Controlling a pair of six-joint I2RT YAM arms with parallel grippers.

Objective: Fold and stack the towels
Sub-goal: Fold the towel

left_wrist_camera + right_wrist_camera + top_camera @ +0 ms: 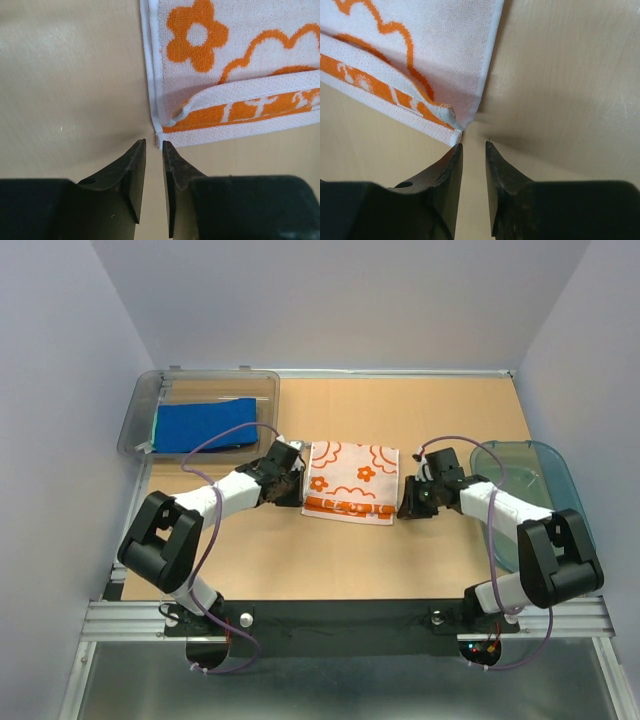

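Lying folded in the bin (pixel 140 412), the blue towel (pixel 205 425) apparently starts the stack. The left hand (pixel 153 146) sits just off the flowered towel (pixel 352 480), which lies folded on the table (pixel 300 560). The right hand (pixel 474 145) mirrors it. Both are slightly parted and empty, seemingly letting the fold settle.

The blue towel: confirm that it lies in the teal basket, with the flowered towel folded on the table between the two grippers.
Not right. The top external view shows the blue towel in the clear grey bin at the far left, not in the teal basket. The flowered towel does lie folded on the table between the left gripper and the right gripper.
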